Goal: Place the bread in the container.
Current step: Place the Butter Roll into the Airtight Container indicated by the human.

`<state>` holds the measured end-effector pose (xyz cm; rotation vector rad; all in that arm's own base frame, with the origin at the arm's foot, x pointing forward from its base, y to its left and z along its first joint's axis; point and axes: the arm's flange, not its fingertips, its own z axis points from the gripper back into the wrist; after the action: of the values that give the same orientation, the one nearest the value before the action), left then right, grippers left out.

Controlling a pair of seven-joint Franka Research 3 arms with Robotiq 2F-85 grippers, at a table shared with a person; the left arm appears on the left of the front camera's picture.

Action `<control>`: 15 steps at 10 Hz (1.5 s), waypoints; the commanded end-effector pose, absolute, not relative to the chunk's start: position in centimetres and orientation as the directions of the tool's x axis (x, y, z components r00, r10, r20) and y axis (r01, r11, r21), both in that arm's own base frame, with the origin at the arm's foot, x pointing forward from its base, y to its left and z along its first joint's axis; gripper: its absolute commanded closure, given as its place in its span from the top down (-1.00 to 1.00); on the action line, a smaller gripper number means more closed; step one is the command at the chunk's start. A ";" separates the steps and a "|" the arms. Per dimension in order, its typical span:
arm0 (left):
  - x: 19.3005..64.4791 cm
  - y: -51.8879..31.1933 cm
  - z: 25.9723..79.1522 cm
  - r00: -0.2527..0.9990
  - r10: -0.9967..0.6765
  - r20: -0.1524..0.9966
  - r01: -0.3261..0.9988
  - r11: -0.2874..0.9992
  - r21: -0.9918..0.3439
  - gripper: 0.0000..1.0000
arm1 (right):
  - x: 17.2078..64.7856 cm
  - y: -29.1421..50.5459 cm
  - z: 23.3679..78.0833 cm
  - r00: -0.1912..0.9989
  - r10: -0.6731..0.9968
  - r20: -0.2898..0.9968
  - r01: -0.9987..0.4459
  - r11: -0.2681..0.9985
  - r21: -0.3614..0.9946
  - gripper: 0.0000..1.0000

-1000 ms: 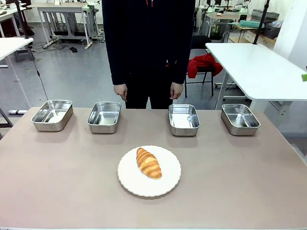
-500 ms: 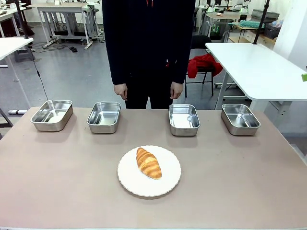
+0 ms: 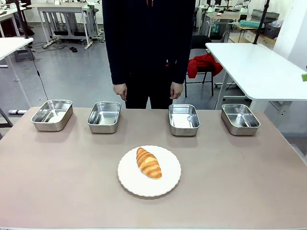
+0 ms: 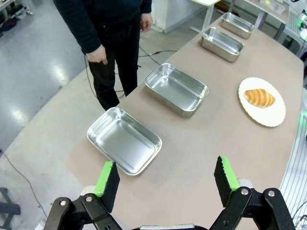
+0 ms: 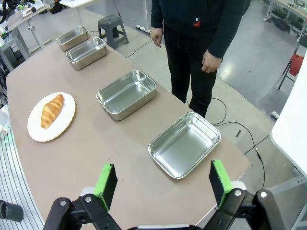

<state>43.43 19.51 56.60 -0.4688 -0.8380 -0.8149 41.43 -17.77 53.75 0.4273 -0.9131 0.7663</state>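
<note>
On the bench [image 3: 230, 182]: one bread [image 3: 148, 163], one round white plate [image 3: 169, 184], four steel pans [image 3: 50, 125] in a row along the far side, two left of the middle and two right. Behind the row, one person, both hands [image 3: 120, 91] hanging at the sides. Two grippers: left gripper [image 4: 165, 168] raised above the bench's left end, tilted down toward the nearest pan, jaws spread wide, gripping nothing; right gripper [image 5: 161, 167] raised above the right end, likewise spread wide and bare. Bread: lies on the plate, slightly left of its middle, well apart from every pan. Long axis slanted, one tapered end toward the far left, the other toward the near right.
</note>
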 end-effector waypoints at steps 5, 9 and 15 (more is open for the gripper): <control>43.4 19.5 56.6 0.383 -0.441 0.812 0.794 0.607 -0.045 1.00 | 41.4 -17.7 53.9 0.376 0.406 0.833 -0.748 0.664 0.015 1.00; 43.4 19.5 56.6 0.383 -0.441 0.812 0.794 0.607 -0.045 1.00 | 41.4 -17.7 53.9 0.376 0.406 0.833 -0.748 0.664 0.015 1.00; 43.4 19.5 56.6 0.383 -0.441 0.812 0.794 0.607 -0.045 1.00 | 41.4 -17.7 53.9 0.376 0.406 0.833 -0.748 0.664 0.015 1.00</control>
<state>43.43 19.51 56.60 -0.4688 -0.8380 -0.8149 41.43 -17.77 53.75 0.4273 -0.9131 0.7663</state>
